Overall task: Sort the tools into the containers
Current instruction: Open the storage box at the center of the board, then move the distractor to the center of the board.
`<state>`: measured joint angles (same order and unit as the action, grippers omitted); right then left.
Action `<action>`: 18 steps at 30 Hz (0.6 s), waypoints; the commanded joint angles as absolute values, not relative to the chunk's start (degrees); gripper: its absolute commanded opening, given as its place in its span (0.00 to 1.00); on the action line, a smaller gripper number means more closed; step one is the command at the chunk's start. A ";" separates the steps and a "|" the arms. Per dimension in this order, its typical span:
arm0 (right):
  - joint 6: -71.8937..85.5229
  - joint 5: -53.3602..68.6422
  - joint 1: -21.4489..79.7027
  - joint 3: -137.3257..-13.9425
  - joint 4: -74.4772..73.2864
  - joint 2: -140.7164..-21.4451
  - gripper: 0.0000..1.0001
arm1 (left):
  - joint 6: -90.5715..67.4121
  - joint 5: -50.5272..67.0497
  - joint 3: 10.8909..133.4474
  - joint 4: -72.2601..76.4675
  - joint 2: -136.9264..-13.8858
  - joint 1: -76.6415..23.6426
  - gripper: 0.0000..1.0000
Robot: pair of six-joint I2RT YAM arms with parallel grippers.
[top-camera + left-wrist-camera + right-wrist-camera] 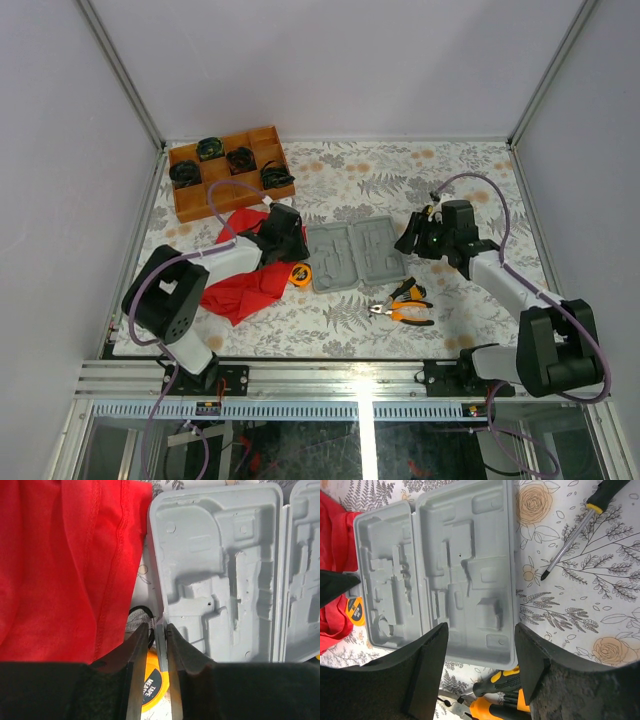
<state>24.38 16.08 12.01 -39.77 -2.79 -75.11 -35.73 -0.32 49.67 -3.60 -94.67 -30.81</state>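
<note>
At the grey case's (215,580) left rim, the left claw (157,628) is pinching the edge, with the tape measure (150,692) lying just beside it. The right claw (481,627) is hovering spread over the case, nearer the pliers (402,313).

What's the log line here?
left gripper shut on tool case rim; right gripper open above it; recesses empty; tape measure, pliers outside

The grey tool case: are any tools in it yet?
No, the grey tool case lies open with every moulded recess bare.
</note>
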 commanded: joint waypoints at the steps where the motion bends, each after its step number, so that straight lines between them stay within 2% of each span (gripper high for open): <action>1: 23.27 13.19 12.50 -40.53 -4.62 -70.91 0.63 | -34.88 -3.57 50.66 -9.45 -91.98 -31.29 0.23; 6: 22.58 11.69 12.47 -40.30 -6.23 -67.92 0.65 | -35.71 -8.01 53.04 -14.77 -89.47 -31.20 0.38; 18: 23.68 12.14 12.43 -37.77 -6.07 -65.18 0.67 | -35.81 -8.89 49.13 -18.48 -81.77 -33.42 0.46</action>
